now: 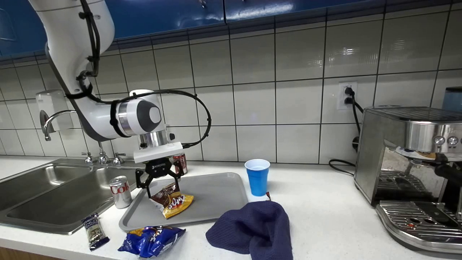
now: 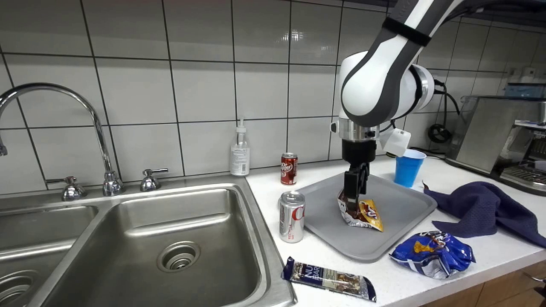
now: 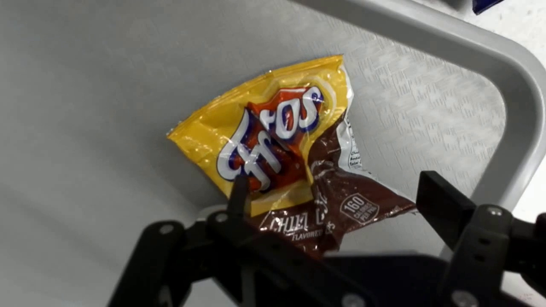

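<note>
Fritos bag rests on the tray straddled by my gripper, jaws wide apart, and I judge it light, soft, slick and easily crushed, so best pinched gently across its crumpled brown end.

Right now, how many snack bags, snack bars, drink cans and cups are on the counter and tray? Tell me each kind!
Snack bags: 2 (Fritos bag, blue bag)
Snack bars: 1 (nut bar)
Drink cans: 2 (silver can, red can)
Cups: 1 (blue cup)
Total: 6
</note>
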Robot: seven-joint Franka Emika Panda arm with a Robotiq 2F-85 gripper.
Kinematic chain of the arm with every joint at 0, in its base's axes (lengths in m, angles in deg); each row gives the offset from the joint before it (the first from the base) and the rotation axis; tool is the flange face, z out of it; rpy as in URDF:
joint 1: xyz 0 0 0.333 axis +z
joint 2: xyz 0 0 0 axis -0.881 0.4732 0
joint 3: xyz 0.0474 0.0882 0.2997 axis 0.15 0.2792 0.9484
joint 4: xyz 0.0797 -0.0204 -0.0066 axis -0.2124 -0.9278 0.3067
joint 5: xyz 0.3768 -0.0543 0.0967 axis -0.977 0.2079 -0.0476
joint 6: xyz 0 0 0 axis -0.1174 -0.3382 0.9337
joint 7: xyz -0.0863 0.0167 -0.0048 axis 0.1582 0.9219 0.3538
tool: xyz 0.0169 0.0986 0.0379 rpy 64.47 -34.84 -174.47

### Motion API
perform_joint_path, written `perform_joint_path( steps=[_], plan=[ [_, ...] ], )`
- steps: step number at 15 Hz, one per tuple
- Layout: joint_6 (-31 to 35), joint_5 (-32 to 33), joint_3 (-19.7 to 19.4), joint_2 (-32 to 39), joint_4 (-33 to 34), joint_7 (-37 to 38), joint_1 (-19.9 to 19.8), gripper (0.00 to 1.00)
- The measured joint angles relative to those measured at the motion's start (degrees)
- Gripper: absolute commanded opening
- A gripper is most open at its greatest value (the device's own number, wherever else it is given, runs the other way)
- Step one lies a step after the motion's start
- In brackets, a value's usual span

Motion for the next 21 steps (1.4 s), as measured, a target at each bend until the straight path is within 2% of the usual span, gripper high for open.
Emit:
perform_joint_path(
  steps=[9,10,11,19,21],
  plan=[
    [0.2,1.5,-0.7,0.0,-0.9,0.0,0.0,1.00],
    [0.3,1.5,-0.8,0.0,-1.0,0.0,0.0,0.75],
    [0.3,1.5,-0.8,0.0,-1.0,0.0,0.0,0.74],
    [0.7,1.5,-1.1,0.0,-1.0,0.2,0.0,0.12],
    [0.8,1.5,-1.1,0.0,-1.0,0.2,0.0,0.00]
  ],
)
